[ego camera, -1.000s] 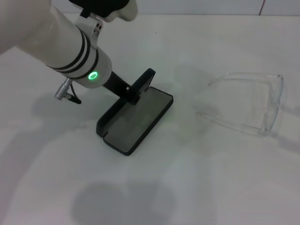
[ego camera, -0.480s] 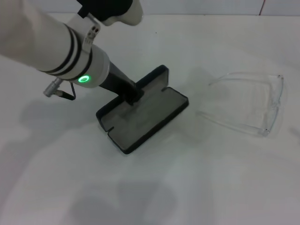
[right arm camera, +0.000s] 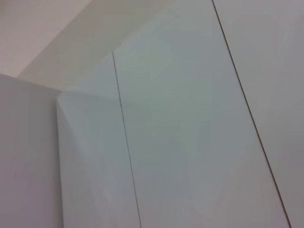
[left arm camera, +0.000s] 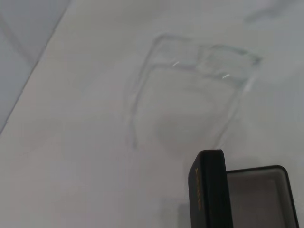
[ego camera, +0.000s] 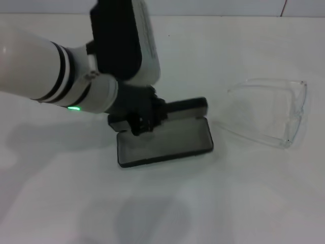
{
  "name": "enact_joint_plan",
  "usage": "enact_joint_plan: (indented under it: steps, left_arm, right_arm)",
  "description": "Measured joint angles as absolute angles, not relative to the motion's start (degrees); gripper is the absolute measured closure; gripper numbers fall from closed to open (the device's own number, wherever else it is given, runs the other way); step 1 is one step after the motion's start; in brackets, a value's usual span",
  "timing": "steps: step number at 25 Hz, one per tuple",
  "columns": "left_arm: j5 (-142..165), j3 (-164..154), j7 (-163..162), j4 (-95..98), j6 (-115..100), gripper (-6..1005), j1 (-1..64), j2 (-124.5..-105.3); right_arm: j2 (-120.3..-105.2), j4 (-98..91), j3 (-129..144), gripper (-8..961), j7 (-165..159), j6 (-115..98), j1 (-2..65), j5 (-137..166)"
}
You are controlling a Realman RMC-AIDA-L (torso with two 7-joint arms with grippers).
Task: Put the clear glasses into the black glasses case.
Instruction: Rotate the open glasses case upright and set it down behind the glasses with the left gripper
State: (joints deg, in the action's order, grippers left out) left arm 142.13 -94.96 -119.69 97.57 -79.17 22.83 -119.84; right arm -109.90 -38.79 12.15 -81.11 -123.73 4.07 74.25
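Near-centre on the table (ego camera: 167,203), the case (ego camera: 165,142) lies open w/ grey lining up and nothing in it, lid (ego camera: 185,109) raised along its far edge; the left gripper (ego camera: 144,119) is down at the case's far-left end by the lid, narrow and clamped on the lid. Farther right, the glasses (ego camera: 274,112) sit apart from the case, arms unfolded, untouched. Judging by that: opening done, pick + place of glasses not yet begun; right arm isn't visible.
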Motion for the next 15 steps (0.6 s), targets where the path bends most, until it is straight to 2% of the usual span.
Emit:
enact_joint_plan:
  steps: [8, 15]
  left_arm:
    - [139.1, -96.1, -110.8, 90.0, -76.2, 780, 26.2, -119.94]
    - [138.5, -99.0, -111.4, 85.4, -71.5, 771, 29.4, -120.14]
  right_arm:
    - [-110.88, -39.0, 14.4, 69, -81.3, -123.7, 2.7, 74.1]
    - [-110.92, -39.0, 14.8, 70, -81.4, -123.7, 2.5, 74.4]
